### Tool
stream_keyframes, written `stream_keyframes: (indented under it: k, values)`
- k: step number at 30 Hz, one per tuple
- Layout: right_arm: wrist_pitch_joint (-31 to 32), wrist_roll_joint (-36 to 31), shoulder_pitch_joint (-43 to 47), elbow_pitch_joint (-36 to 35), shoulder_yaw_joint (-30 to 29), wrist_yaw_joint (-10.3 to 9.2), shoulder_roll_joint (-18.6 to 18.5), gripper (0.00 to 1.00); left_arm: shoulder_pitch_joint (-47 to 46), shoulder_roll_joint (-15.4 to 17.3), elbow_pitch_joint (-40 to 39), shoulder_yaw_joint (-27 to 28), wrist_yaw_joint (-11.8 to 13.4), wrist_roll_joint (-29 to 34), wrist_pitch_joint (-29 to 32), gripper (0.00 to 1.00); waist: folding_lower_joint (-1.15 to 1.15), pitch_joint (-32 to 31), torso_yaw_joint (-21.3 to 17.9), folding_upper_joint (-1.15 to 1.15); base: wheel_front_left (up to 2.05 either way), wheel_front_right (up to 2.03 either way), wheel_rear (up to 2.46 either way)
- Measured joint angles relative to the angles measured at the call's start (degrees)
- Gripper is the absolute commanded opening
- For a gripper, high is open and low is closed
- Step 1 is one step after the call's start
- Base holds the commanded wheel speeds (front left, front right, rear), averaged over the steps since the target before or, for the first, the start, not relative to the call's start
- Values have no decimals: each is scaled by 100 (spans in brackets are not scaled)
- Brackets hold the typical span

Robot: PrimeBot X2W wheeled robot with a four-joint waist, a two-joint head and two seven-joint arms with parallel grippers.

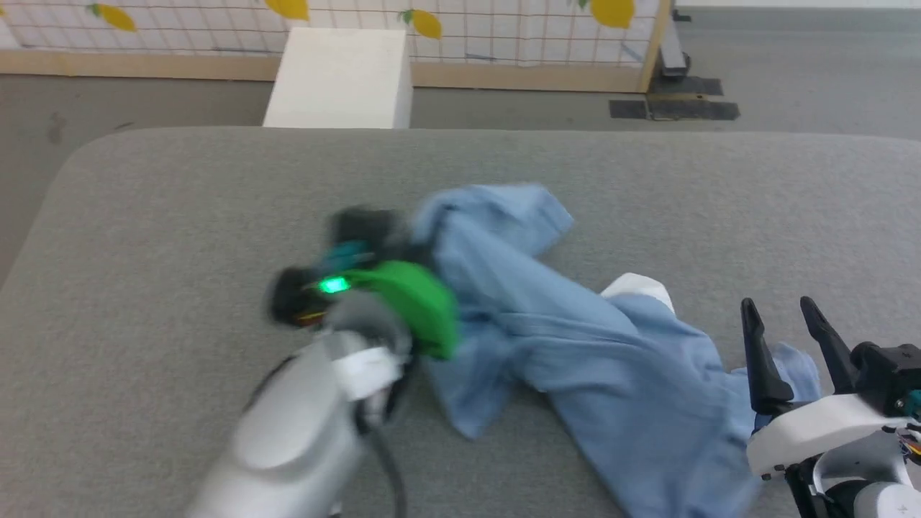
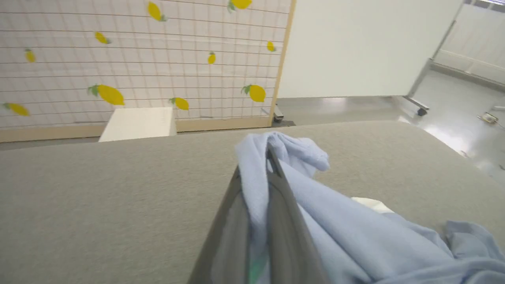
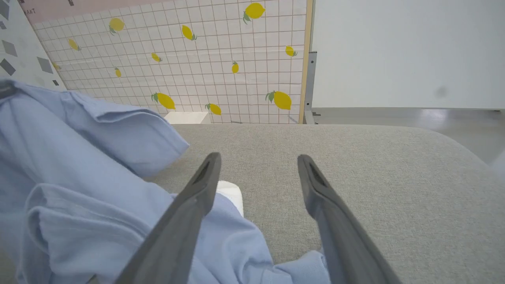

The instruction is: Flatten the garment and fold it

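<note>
The garment point(image 1: 575, 338), a light blue T-shirt, lies crumpled in a diagonal heap across the middle and right of the grey table point(image 1: 180, 201). A white fabric part point(image 1: 637, 285) pokes out at its far edge. My left gripper point(image 1: 392, 234), blurred, is at the garment's left end. The left wrist view shows this gripper point(image 2: 270, 154) shut on a raised fold of the garment point(image 2: 355, 236). My right gripper point(image 1: 788, 309) stands open over the garment's near right end. In the right wrist view its fingers point(image 3: 205, 177) spread apart above the cloth point(image 3: 79, 157), holding nothing.
A white box point(image 1: 338, 79) stands on the floor beyond the table's far edge. Behind it runs a lemon-patterned grid screen point(image 1: 504, 29) with a wooden frame. The table's rounded far-left corner point(image 1: 86, 151) drops to grey floor.
</note>
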Motion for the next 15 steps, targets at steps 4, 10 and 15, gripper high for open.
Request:
stream_keyframes:
  k: [4,10,15]
  values:
    - [57,12,15,-7,25,0,2,100,1087,581,-342,962,619,-517,-455,0,0,-47,226,0,0,0,0]
    - [135,34,21,-56,16,0,1,100,2739,847,-397,1384,959,-1180,-302,0,0,-74,564,0,0,0,0]
    - [183,34,8,-105,34,0,2,100,3037,779,-567,1324,931,-1395,-168,100,0,-42,803,0,0,0,0]
